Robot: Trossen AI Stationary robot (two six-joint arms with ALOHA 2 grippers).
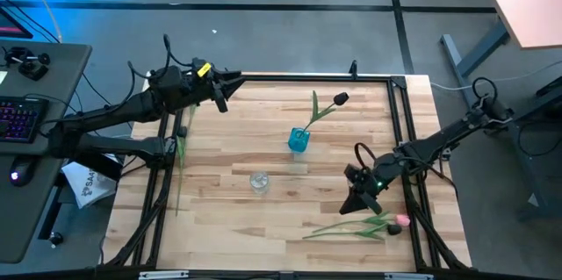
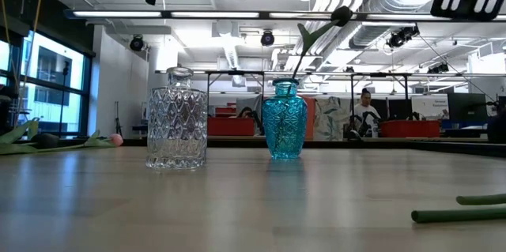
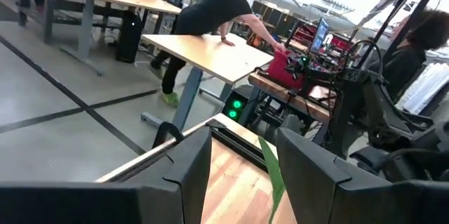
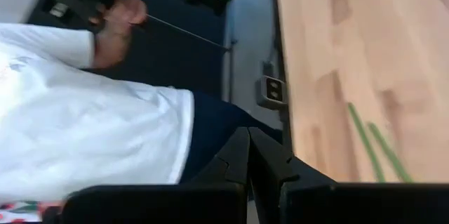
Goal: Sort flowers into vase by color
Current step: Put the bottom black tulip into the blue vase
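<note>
wooden bench (image 1: 263, 140) seen from above, with a blue vase (image 1: 299, 140) standing near its middle as the landmark. one dark-headed tulip (image 1: 327, 107) already stands in the blue vase, its stem leaning away from the vase toward the far right, the dark head at the top. in the low view the same tulip (image 2: 316, 35) rises out of the blue vase (image 2: 284, 120), and a clear glass vase (image 2: 176, 119) stands apart from it to one side. from above, the clear glass vase (image 1: 258, 181) sits nearer the front edge than the blue vase, a little to its left, and looks empty.

two tulips (image 1: 364, 226) lie flat on the bench, front-right of the blue vase, stems pointing left and heads, one pink and one dark, at the right end. another flower (image 1: 181, 153) lies along the left edge of the bench, well left of the blue vase; its head does not show.

left claw (image 1: 221, 89) hovers above the bench's far left corner, far-left of the blue vase. its fingers (image 3: 189, 161) stand partly apart, with a green leaf (image 3: 273, 178) showing between them; whether they grip it is unclear.

right claw (image 1: 358, 201) hangs front-right of the blue vase, well above the bench near the lying tulips, its fingers (image 4: 235, 161) pressed together and holding nothing. people show in the room beyond.
</note>
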